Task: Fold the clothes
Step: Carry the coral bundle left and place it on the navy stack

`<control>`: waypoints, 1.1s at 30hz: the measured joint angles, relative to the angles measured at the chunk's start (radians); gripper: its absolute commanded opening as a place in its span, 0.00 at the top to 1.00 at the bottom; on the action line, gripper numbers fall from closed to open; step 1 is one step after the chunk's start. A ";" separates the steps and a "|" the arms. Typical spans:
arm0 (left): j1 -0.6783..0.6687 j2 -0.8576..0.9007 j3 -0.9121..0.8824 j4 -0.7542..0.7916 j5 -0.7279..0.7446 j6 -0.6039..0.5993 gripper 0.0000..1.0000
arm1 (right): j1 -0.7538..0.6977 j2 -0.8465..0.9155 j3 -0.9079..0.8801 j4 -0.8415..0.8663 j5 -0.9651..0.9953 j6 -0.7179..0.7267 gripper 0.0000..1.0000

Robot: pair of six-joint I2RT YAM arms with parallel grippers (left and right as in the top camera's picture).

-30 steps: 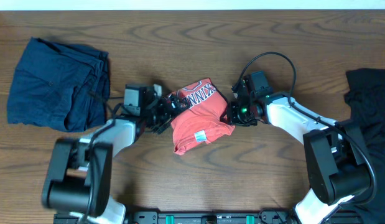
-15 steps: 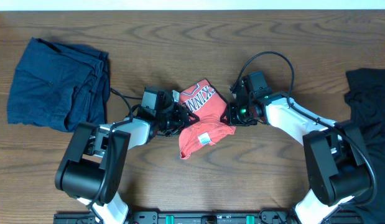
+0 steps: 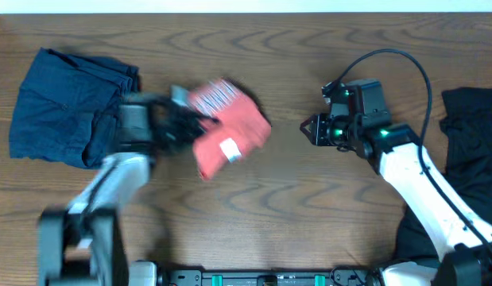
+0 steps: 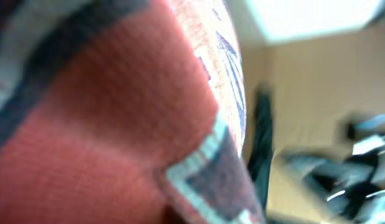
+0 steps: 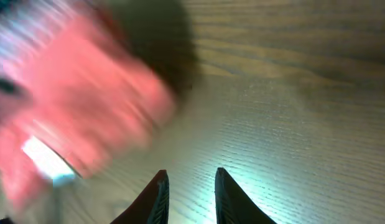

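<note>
A brown wood-grain tabletop (image 3: 309,230) fills the overhead view, its grain running in long wavy bands. A thin white strip (image 3: 246,5) lines its far edge. Along the near edge sits a black rail (image 3: 230,279) with small green fittings. In the right wrist view, a bright glare lies on the wood.

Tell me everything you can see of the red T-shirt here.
The red T-shirt is a bunched bundle of coral knit fabric, blurred. White lettering shows on its far part, a white label near its front edge. It is left of centre over the wooden table, near the navy garment. The left end effector grips its left edge; the right end effector is clear of it.
</note>
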 measured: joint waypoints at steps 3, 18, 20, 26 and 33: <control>0.170 -0.120 0.073 0.017 0.006 0.007 0.94 | 0.002 -0.014 0.000 -0.009 -0.005 0.001 0.77; 0.730 -0.021 0.133 0.010 -0.128 0.113 0.02 | 0.016 -0.014 0.000 -0.007 -0.006 0.047 0.79; 0.745 0.016 0.133 -0.036 -0.151 0.146 0.02 | 0.016 -0.014 0.000 -0.007 -0.006 0.047 0.79; 0.783 0.010 0.140 -0.456 -0.322 0.278 0.02 | 0.016 -0.014 0.000 -0.007 -0.011 0.055 0.80; 0.875 -0.143 0.159 -0.771 -0.518 0.355 0.02 | 0.016 -0.014 0.000 -0.006 -0.023 0.057 0.79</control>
